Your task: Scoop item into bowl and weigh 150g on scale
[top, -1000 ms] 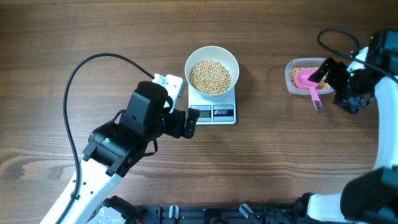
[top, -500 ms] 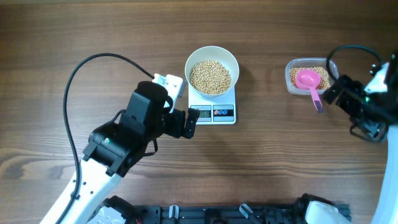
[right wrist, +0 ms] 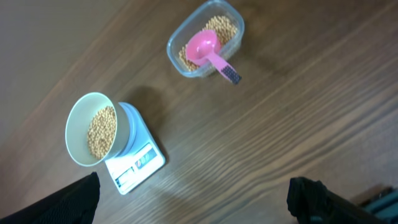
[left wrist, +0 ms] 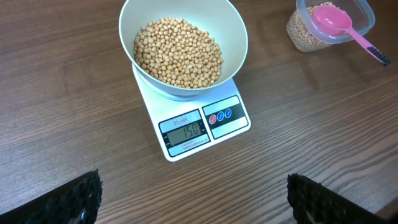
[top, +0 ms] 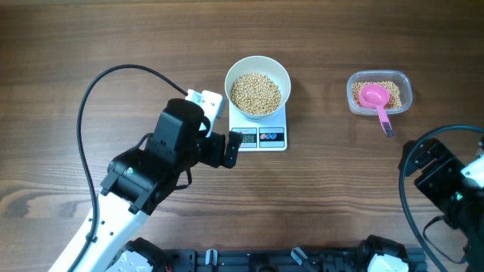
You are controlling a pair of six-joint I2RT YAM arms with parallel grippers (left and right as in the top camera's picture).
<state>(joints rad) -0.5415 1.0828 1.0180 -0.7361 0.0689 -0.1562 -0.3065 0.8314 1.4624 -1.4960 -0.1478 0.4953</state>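
Clear tub (top: 407,91) and pink scoop (top: 373,96) on the wooden bench (top: 318,196)
The scoop's head lies inside the tub, its handle sticking out over the rim.

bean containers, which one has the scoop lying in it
The clear plastic tub on the right, off the scale: the pink scoop rests in it, handle over the rim. The white bowl on the scale holds only beans.

A wooden table (top: 91,38) fills every view, its top a warm mid-to-dark brown with long grain streaks running left to right in the overhead view. The finish is matte. Light falls soft and even, leaving only short, diffuse shadows on the wood. In the right wrist view the far tabletop blurs paler.
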